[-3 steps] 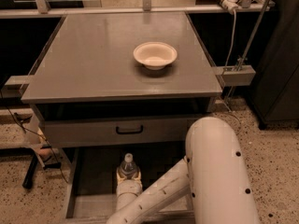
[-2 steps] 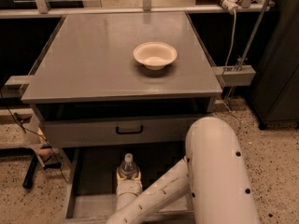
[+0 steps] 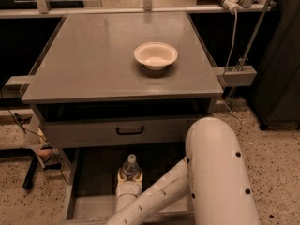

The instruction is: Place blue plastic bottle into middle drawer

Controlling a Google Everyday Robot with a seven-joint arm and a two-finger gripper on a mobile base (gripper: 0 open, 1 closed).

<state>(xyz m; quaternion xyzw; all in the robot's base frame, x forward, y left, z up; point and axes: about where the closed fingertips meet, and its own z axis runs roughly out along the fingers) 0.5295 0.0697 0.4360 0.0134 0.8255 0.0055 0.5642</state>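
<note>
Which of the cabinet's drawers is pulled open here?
The lower one, the middle drawer: the gripper is down inside it at the blue plastic bottle. The drawer front with the black handle above sits shut.

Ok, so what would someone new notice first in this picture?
The big white robot arm fills the lower right foreground, reaching down and left to the gripper at the blue plastic bottle. The bottle's white cap pokes up inside the open middle drawer at the bottom. Above, a cream bowl sits on the grey cabinet top, right of centre.
</note>
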